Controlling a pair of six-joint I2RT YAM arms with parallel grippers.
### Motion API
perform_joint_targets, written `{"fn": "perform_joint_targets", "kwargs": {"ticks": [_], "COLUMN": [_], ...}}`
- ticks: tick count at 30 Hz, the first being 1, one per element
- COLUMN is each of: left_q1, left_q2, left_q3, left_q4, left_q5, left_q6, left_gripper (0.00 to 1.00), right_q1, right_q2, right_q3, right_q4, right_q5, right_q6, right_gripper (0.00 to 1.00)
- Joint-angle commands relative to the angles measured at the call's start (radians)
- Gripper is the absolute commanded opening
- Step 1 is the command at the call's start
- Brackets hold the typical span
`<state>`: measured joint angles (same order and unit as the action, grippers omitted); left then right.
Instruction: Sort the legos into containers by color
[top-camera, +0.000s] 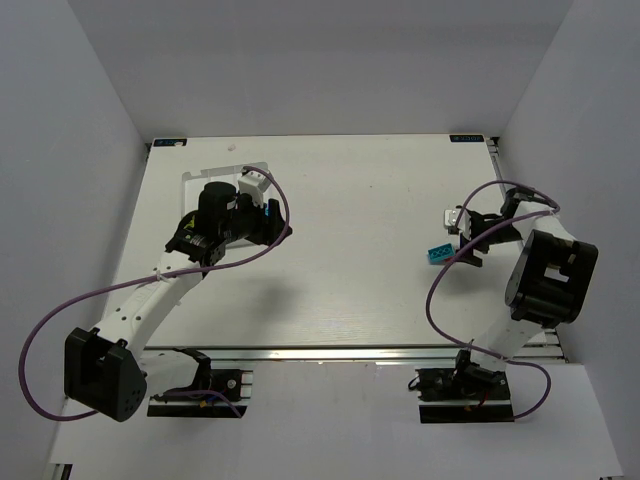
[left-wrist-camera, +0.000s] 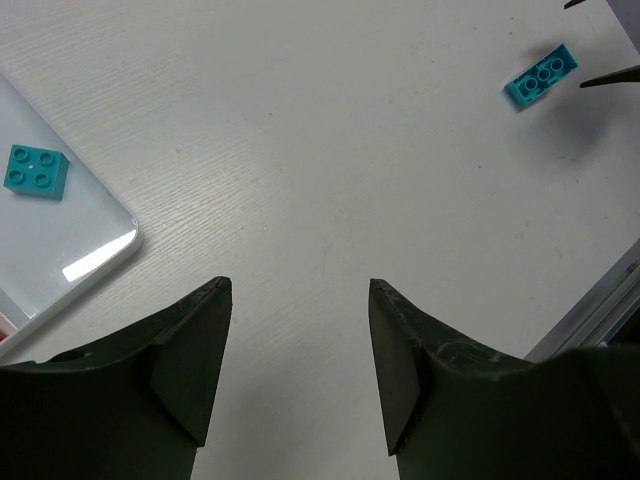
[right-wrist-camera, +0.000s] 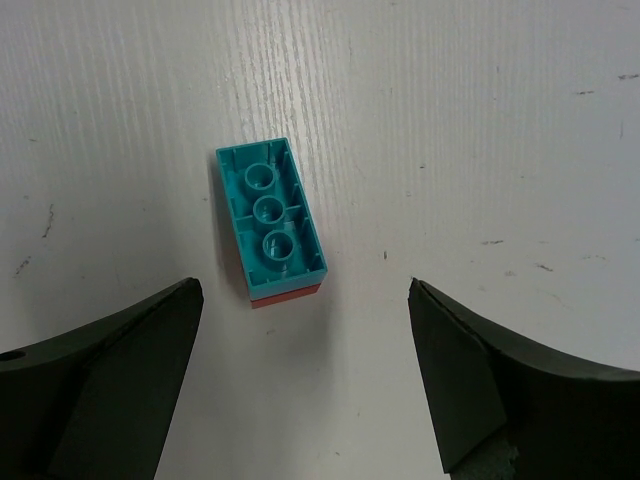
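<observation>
A small teal brick (left-wrist-camera: 36, 172) lies in the tray (left-wrist-camera: 70, 240) at left. Beside its corner the left hand (left-wrist-camera: 297, 300) hangs partly open and empty over the counter (left-wrist-camera: 300, 150). Farther right, a long teal brick (right-wrist-camera: 270, 222) lies upside down below the wide, empty right hand (right-wrist-camera: 305, 290).

On the white surface (top-camera: 340, 220), a white tray (top-camera: 225, 172) is laid at upper left, and a cyan brick (top-camera: 437, 255) is laid underside-up at right.
</observation>
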<state>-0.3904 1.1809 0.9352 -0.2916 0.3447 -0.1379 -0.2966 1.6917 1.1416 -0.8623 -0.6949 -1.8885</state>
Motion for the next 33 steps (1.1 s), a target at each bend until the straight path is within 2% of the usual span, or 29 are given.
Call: {"fn": "perform_joint_targets", "kwargs": {"ticks": [1, 13, 18, 21, 23, 24, 25, 28, 30, 33], "left_q1": [-0.005, -0.005, -0.005, -0.005, -0.005, -0.005, -0.005, -0.005, -0.005, -0.005], "left_q2": [-0.032, -0.017, -0.013, -0.01, -0.01, -0.01, -0.007, -0.017, -0.021, -0.018], "left_q3": [-0.001, 0.001, 0.001, -0.001, -0.001, -0.001, -0.001, -0.01, -0.024, -0.032], "left_q4": [0.005, 0.002, -0.003, -0.003, -0.001, 0.0, 0.002, 0.029, 0.06, 0.084], "left_q5": [-0.003, -0.015, -0.026, -0.027, -0.026, -0.015, -0.004, 0.086, 0.167, 0.236], "left_q6": [0.012, 0.015, 0.018, 0.02, 0.02, 0.02, 0.018, 0.029, 0.034, 0.035], "left_gripper": [0.67, 0.67, 0.68, 0.68, 0.68, 0.68, 0.68, 0.68, 0.69, 0.7], "right_q1": [-0.003, 0.001, -0.001, 0.001, -0.001, -0.001, 0.001, -0.003, -0.001, 0.002], "right_q2": [0.065, 0.186, 0.235, 0.252, 0.26, 0.263, 0.264, 0.264, 0.246, 0.208], "right_q3": [0.061, 0.095, 0.132, 0.151, 0.159, 0.164, 0.168, 0.179, 0.176, 0.173], "right_q4": [-0.021, -0.014, -0.033, -0.064, -0.079, -0.087, -0.105, -0.156, -0.173, -0.214], "right_q5": [-0.002, -0.006, -0.003, -0.009, -0.014, -0.018, -0.02, -0.032, -0.046, -0.075], "right_q6": [0.005, 0.02, 0.023, 0.026, 0.025, 0.02, 0.019, 0.0, 0.003, 0.009], "right_gripper": [0.89, 0.84, 0.74, 0.63, 0.53, 0.47, 0.35, 0.18, 0.12, 0.1]}}
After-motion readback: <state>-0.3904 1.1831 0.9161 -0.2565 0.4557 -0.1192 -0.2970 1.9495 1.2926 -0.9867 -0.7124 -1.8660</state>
